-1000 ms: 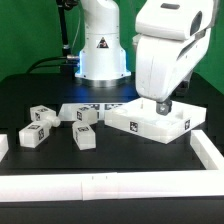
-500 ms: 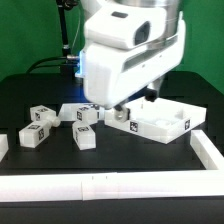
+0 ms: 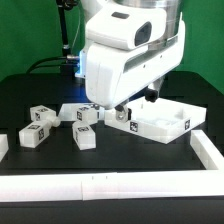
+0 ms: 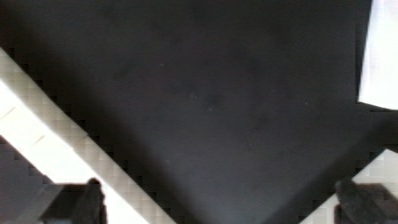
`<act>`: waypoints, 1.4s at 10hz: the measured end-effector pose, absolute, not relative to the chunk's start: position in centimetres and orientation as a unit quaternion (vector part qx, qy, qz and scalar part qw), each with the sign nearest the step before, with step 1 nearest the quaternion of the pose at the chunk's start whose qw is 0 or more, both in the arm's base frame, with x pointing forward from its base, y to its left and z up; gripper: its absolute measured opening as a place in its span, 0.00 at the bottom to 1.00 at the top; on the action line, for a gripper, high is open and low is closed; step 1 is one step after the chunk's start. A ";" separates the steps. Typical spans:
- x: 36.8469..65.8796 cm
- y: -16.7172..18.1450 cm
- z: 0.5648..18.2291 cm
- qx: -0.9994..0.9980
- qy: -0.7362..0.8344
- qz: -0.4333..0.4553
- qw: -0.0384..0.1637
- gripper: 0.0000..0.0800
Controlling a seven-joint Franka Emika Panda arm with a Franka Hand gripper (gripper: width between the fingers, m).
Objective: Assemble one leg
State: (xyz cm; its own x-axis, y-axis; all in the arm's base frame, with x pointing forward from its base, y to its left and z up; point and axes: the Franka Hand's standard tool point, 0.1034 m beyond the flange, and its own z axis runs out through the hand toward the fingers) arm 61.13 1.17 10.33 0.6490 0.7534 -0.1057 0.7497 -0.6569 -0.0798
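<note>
**A:** Where is the end effector (image 3: 124,107)?

**B:** In the exterior view it hangs low over the black bench (image 3: 60,160), at the nine o'clock edge of the large white panel (image 3: 165,122). The arm's white body hides most of it.

**A:** Is it gripping anything?

**B:** No. In the wrist view the fingertips (image 4: 71,205) stand wide apart with only bare bench between them.

**A:** And the legs?

**B:** All four lie loose on the bench. The nearest leg (image 3: 88,115) is at nine o'clock from the end effector, near it but apart. It is on or just beside the marker board (image 3: 70,107); I cannot tell which. The second leg (image 3: 85,137) sits at about seven o'clock. The third leg (image 3: 42,113) and fourth leg (image 3: 33,133) lie well apart from the end effector, further toward nine o'clock.

**A:** Anything else?

**B:** A white rail (image 3: 100,185) borders the bench at six o'clock.
</note>
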 end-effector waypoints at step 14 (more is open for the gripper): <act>52.9 -6.6 4.2 -0.973 -0.229 0.004 0.000 0.81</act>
